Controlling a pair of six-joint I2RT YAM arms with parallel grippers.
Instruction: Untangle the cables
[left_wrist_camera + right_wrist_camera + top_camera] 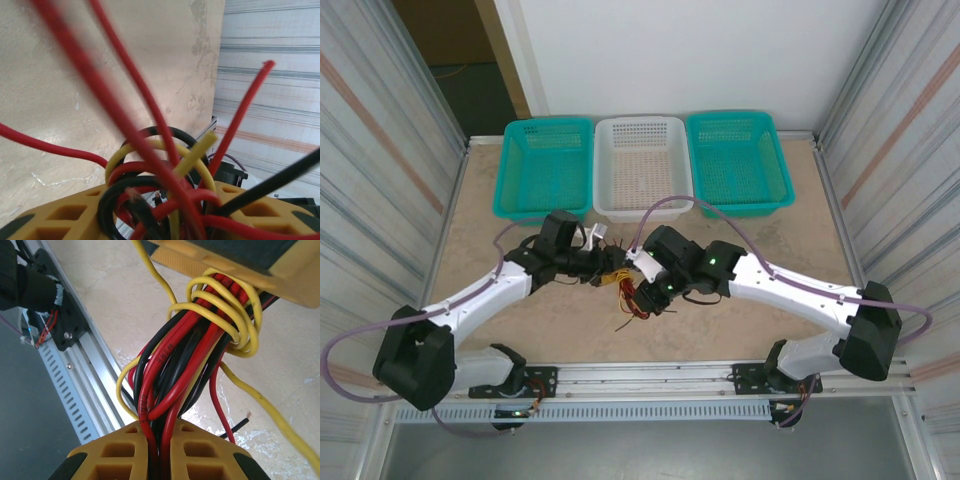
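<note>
1. As I read it, the step in hand is getting a two-handed hold on the knot before anything is pulled apart. The tangled bundle of thin red, black and yellow cables (pixel 628 292) sits between the two grippers at the middle of the beige, stone-patterned table (pixel 740 340). A few loose ends trail toward the near edge.
2. The right gripper (pixel 159 432), with yellow ribbed fingers, is clamped on a thick sheaf of red and black strands. Nothing but wire shows between its fingers.
3. The left gripper (pixel 167 207) has loops of all three colours lying between its fingers. I cannot tell whether its jaws press on them or merely stand around them.
4. On the right wrist camera, a yellow strand (pixel 240 315) is wound several times around the sheaf, just beside the left gripper's finger. I judge that this coil binds the lot.
5. The next move calls for a confirmed left grip. After that comes a slow pull apart, watching that the coil loosens rather than cinches.
6. Pose: both arms reach inward from their bases with forearms low, and the wrists nearly meet at the table's centre.
</note>
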